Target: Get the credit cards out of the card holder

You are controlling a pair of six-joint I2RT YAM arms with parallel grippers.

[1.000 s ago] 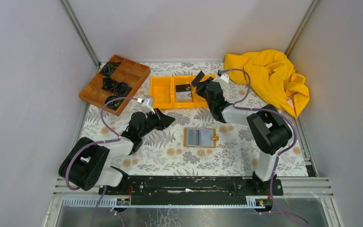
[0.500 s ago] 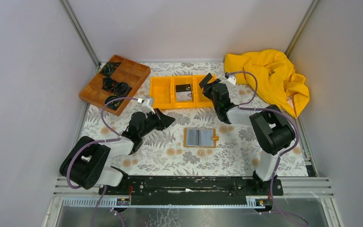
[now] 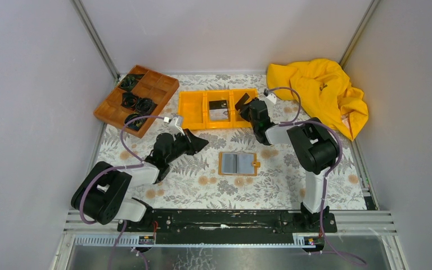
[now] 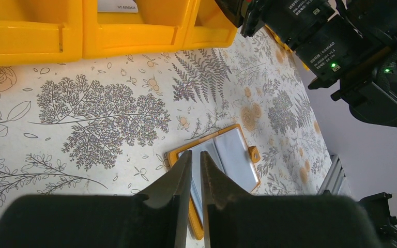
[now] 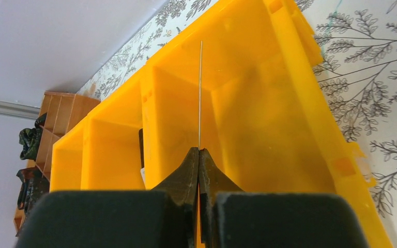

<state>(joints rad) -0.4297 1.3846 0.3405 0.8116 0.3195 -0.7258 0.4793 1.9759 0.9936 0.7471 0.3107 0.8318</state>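
Observation:
The card holder (image 3: 239,163) lies open on the floral mat, its grey-blue pockets up; it also shows in the left wrist view (image 4: 222,160). My right gripper (image 3: 243,107) is shut on a thin credit card (image 5: 200,93), seen edge-on, over the right compartment of the orange bin (image 5: 269,103). A black and a pale credit card (image 3: 219,109) lie in the bin's middle compartment. My left gripper (image 3: 200,144) hovers left of the holder, its jaws (image 4: 196,157) almost together with a thin gap and nothing between them.
A brown wooden divided tray (image 3: 136,99) with dark items stands at the back left. A yellow cloth (image 3: 320,93) lies bunched at the back right. The orange bin (image 3: 194,109) sits at the back middle. Grey walls close in both sides.
My right gripper has come down with its card over the bin's right compartment. My left arm has not moved.

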